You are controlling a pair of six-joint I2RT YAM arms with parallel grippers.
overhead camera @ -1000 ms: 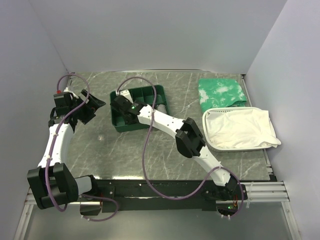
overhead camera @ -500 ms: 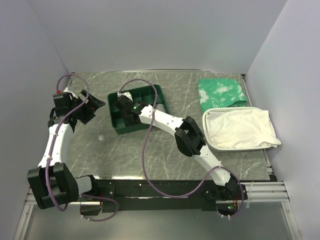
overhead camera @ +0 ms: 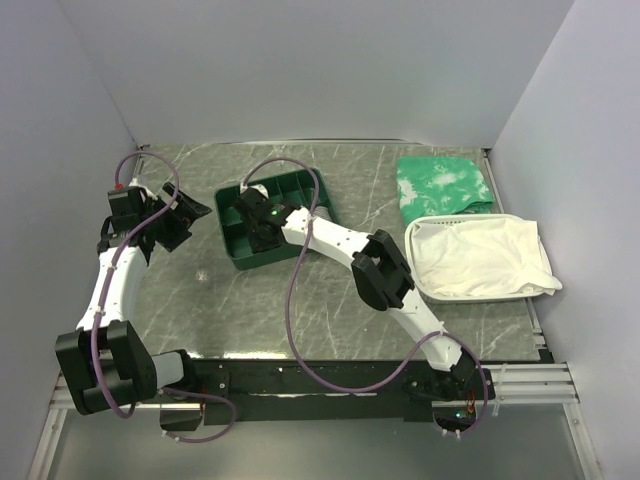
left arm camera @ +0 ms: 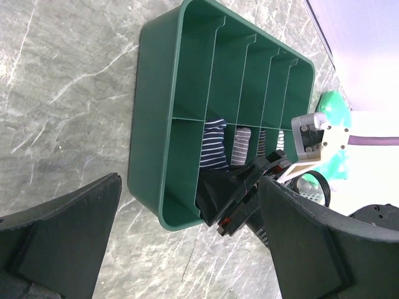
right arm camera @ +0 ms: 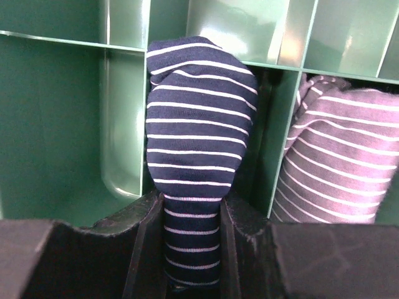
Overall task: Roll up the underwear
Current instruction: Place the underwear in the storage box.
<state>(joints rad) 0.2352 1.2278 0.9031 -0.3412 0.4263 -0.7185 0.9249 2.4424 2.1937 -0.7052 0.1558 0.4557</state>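
Gripping the rolled underwear by its lower end with the right gripper, jaws partly closed on the cloth, roll pushed into a slot of the green tray just beside a purple striped roll. Rolling apparently done, stowing in hand — next, ease the jaws apart and lift straight out without dragging the roll along. Farther off, left of the tray: left gripper wide open, holding nothing.
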